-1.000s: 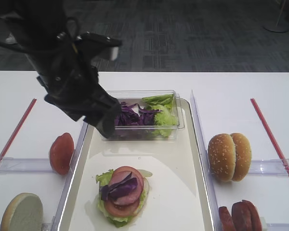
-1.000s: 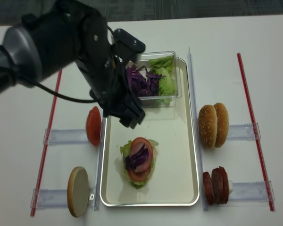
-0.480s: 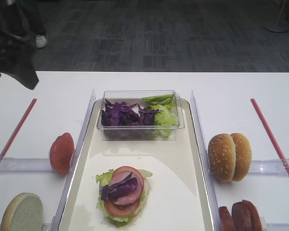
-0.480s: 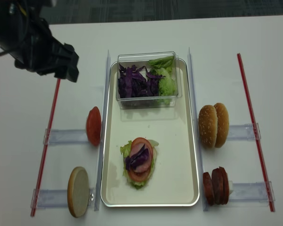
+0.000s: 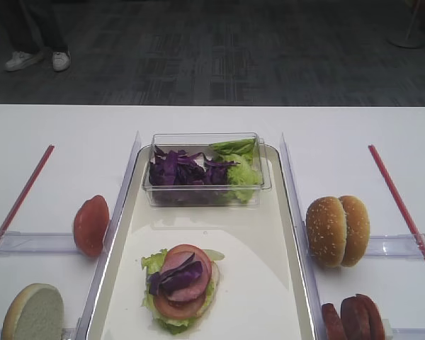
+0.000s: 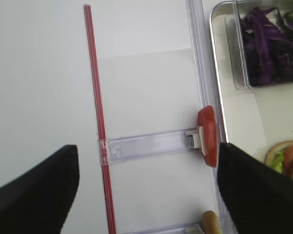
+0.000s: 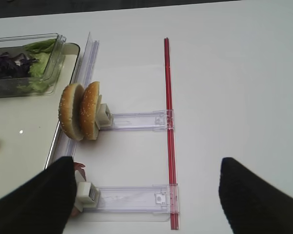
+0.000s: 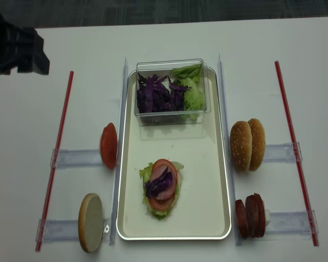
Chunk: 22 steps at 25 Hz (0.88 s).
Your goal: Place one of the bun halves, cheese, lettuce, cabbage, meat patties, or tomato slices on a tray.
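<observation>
The white bench (image 8: 169, 38) carries everything, and the long cream tray (image 8: 208, 158) with the silver rim lies in its middle, so both arms can reach it from their own side. On the far end of the tray stands a clear plastic box (image 8: 171, 91) that keeps the loose purple cabbage (image 8: 156, 95) and the green lettuce (image 8: 191, 93) together. Nearer the front of the tray lies the stack (image 8: 161, 187): lettuce below, tomato and a pink slice above, a little cabbage on top.

The other food stands on edge in clear holders (image 8: 76, 158) beside the tray, probably so that a tool can pinch each piece from above. On the right are two bun halves (image 8: 248, 145) and, below them, the dark meat patties (image 8: 250, 214). On the left are one tomato slice (image 8: 108, 146) and one bun half (image 8: 90, 222) with its pale face showing.

The left tool (image 6: 146, 195) hangs over the left side of the bench, released, with its two dark fingers (image 6: 34, 190) wide apart and nothing between them. The right tool (image 7: 146, 195) is also spread wide and empty.

Both tools are cut off at the frame edge, so only the finger ends show. The cheese I cannot find; it is perhaps hidden inside the stack.
</observation>
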Each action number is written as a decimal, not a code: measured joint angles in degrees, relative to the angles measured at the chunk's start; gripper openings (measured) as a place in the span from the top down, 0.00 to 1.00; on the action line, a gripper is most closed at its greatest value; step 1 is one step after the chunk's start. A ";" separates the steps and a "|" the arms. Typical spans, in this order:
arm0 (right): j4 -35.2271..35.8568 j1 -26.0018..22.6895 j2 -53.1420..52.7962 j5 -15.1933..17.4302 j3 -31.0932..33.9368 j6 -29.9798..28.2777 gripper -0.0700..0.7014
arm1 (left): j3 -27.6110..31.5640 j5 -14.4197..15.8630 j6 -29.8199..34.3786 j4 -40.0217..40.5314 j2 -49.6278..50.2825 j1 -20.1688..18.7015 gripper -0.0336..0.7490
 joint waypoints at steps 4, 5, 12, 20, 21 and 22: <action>0.11 0.00 0.00 0.00 0.00 -0.45 0.12 | 1.66 -0.42 0.41 -0.12 -5.31 0.00 0.25; 0.11 0.00 0.00 0.00 0.00 -0.45 0.12 | 2.76 -0.75 0.51 -0.12 -6.96 0.00 0.25; 0.22 0.00 0.00 0.00 0.00 -0.45 0.12 | 10.76 -1.99 0.51 -0.12 -17.29 0.00 0.25; 0.22 0.00 0.00 0.00 0.00 -0.45 0.12 | 16.10 -0.76 0.27 -0.01 -28.17 0.00 0.25; 0.22 0.00 0.00 0.00 0.00 -0.45 0.12 | 16.80 -0.53 0.06 -0.01 -29.51 0.00 0.25; 0.22 0.00 0.00 0.00 0.00 -0.45 0.12 | 17.49 0.12 -0.20 -0.01 -31.19 0.00 0.25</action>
